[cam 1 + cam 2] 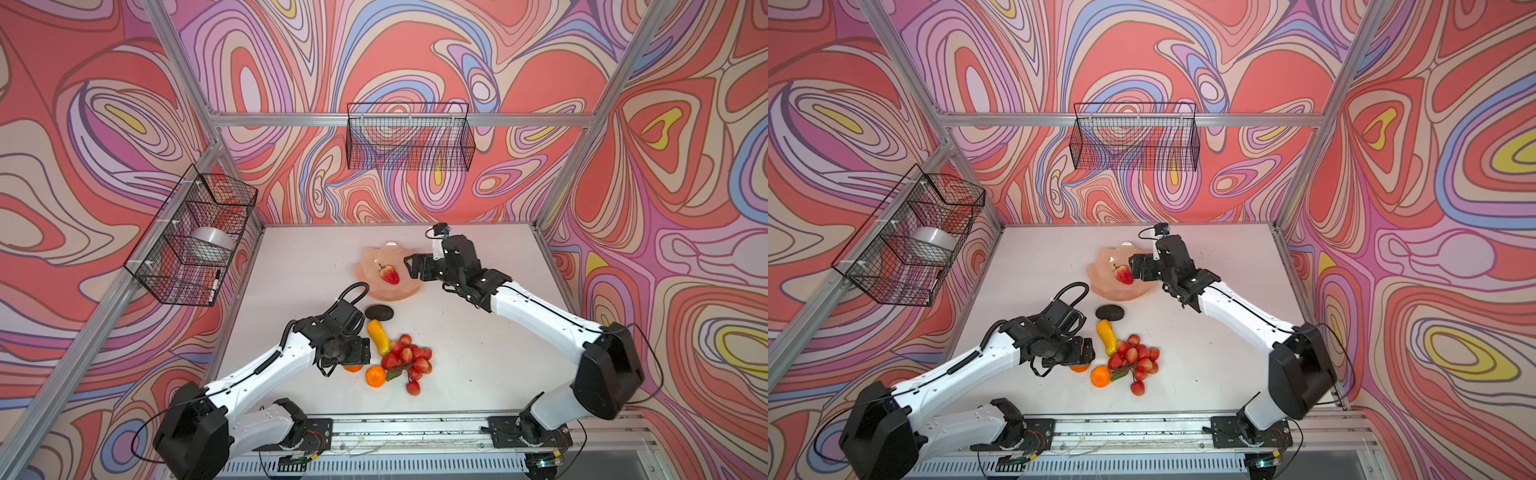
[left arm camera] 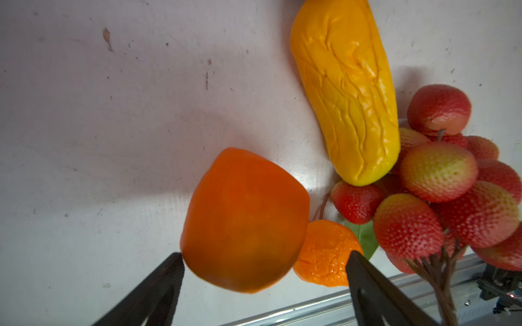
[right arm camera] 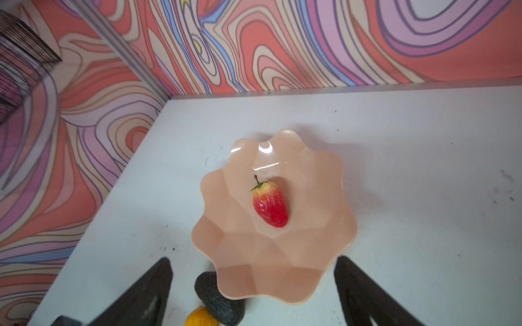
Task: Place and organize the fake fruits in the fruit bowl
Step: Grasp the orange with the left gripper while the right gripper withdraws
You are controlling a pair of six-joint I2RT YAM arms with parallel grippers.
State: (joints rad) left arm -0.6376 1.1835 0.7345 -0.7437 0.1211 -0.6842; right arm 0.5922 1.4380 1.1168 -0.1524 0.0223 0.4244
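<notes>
We see the fruit bowl (image 3: 316, 183) toward the back of the worktop (image 1: 478, 353) with one fruit in it, a red-yellow strawberry-like piece (image 3: 270, 206) lying near its middle. The right gripper (image 3: 252, 261) hovers by the bowl's rim, jaws spread and holding nothing.

The other fruits lie nearer the front. The left gripper (image 2: 265, 255) is low over the larger orange (image 2: 245, 220), its jaws spread to either side and not pinching it.

The smaller orange (image 2: 324, 254) lies close beside the larger one, right by one jaw. We judge that closing could catch or shove it toward the berry bunch (image 2: 440, 197) and the yellow-orange elongated fruit (image 2: 347, 93). The smooth, round orange might also squirt out of an off-centre pinch. If the right arm lingers there, the arms could meet over the light bowl and push it against the avocado (image 1: 379, 312).
</notes>
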